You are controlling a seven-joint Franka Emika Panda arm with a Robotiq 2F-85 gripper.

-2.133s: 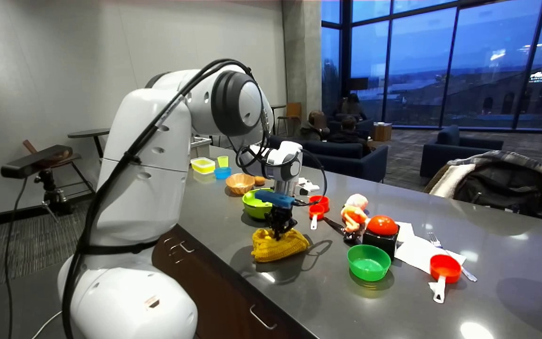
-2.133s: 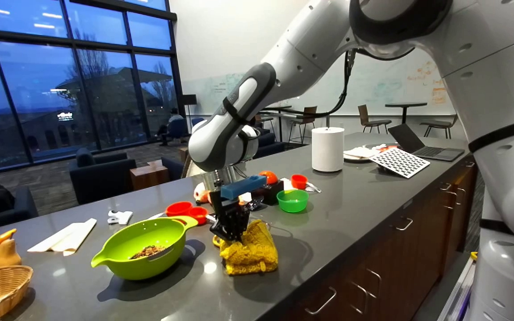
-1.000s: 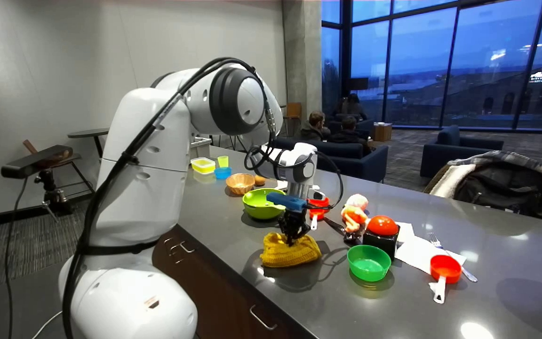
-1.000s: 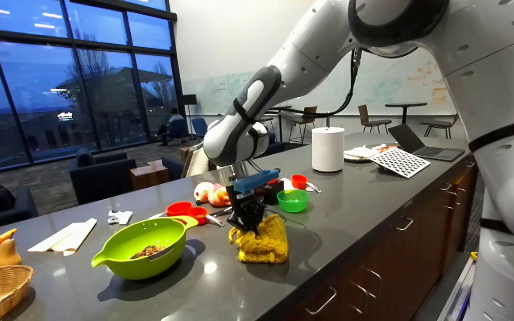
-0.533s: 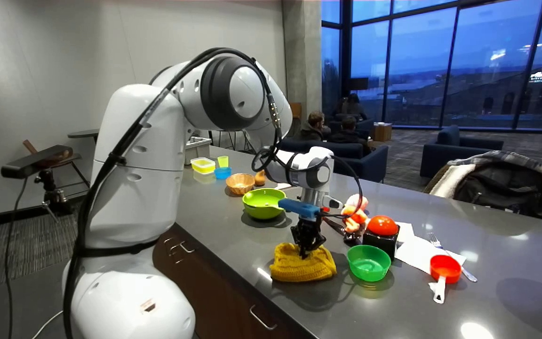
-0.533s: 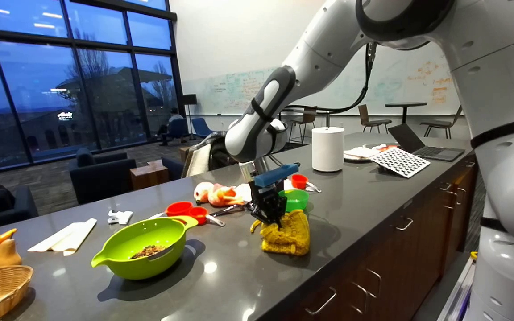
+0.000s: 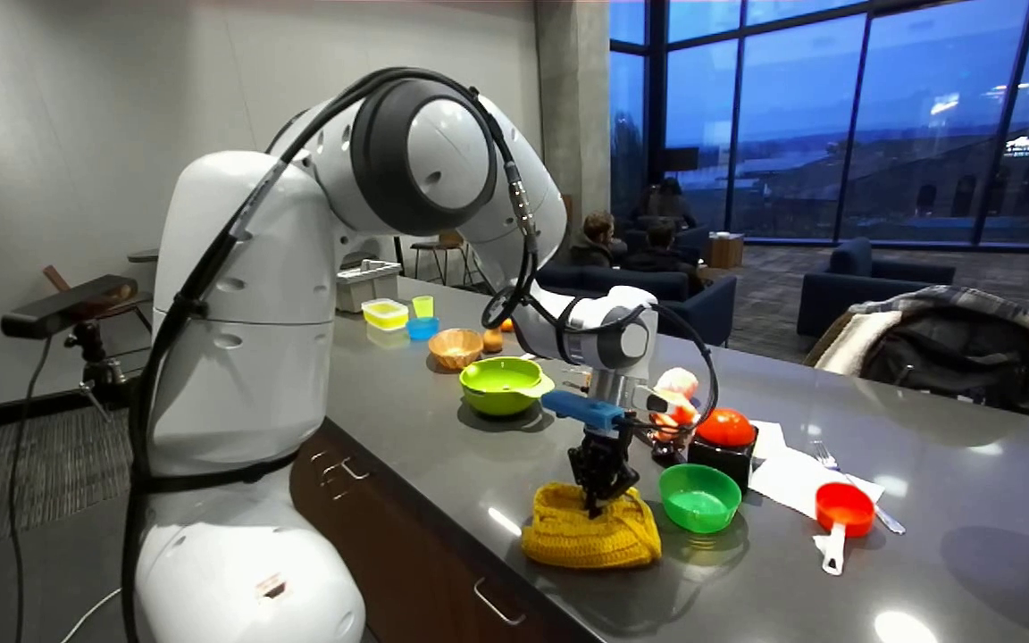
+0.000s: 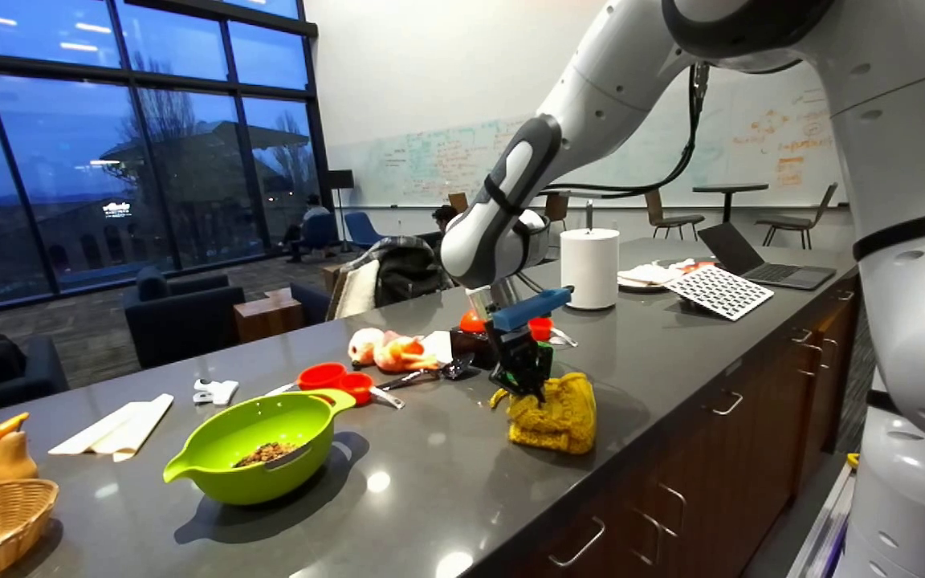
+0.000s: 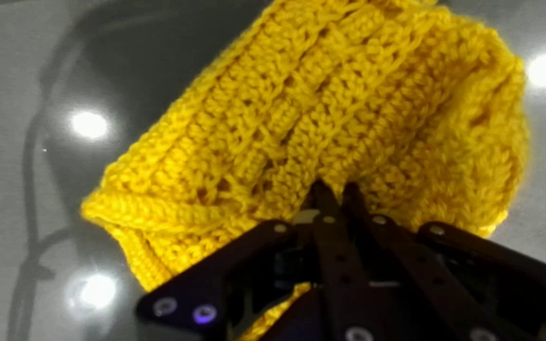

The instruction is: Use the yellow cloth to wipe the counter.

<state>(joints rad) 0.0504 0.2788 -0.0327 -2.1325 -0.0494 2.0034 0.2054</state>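
The yellow cloth [image 7: 590, 543] is a thick, knitted piece bunched up at the grey counter [image 7: 425, 429]; it also shows in an exterior view [image 8: 565, 425]. I cannot tell whether all of its underside touches the counter. My gripper [image 7: 592, 513] points down into the top of the cloth. In the wrist view, the gripper [image 9: 335, 185] has its black fingers almost together, with the tips sunk into the knit and pinching it. The fold between the tips is hidden. The cloth [image 9: 296, 113] spreads out in front of and around the fingers.
A small green bowl [image 7: 699, 513] stands close beside the cloth. Behind it are a black box with a red dome [image 7: 726, 429] and a doll [image 7: 675, 402]. A lime bowl [image 8: 258, 457], red measuring cups [image 8: 323, 376] and a paper roll [image 8: 589, 269] stand on the counter. The counter's drawer-side edge is near.
The gripper and cloth have moved together along the counter, away from the lime bowl and up to the small green bowl. The cloth stays at the fingertips throughout.
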